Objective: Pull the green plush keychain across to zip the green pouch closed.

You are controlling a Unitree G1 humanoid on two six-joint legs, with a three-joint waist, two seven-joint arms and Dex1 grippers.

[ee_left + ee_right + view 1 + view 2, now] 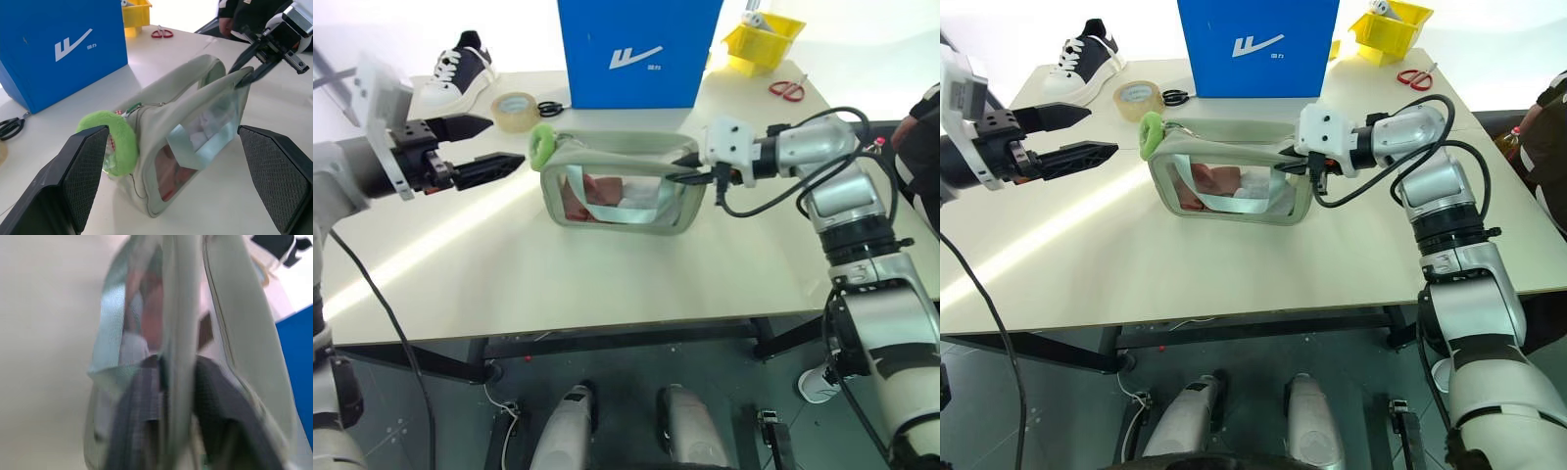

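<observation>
Pouch (617, 191): stood mid-table, contents blurred behind its window.
Keychain (541, 145): at the pouch's left end.
Right gripper (689, 168): pinched the pouch's right rim.
Left gripper (499, 143): spread wide, left of the keychain.

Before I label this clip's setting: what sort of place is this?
Probably a lab or workshop bench: a plain table holding a yellow parts bin, red scissors and a tape roll.
</observation>
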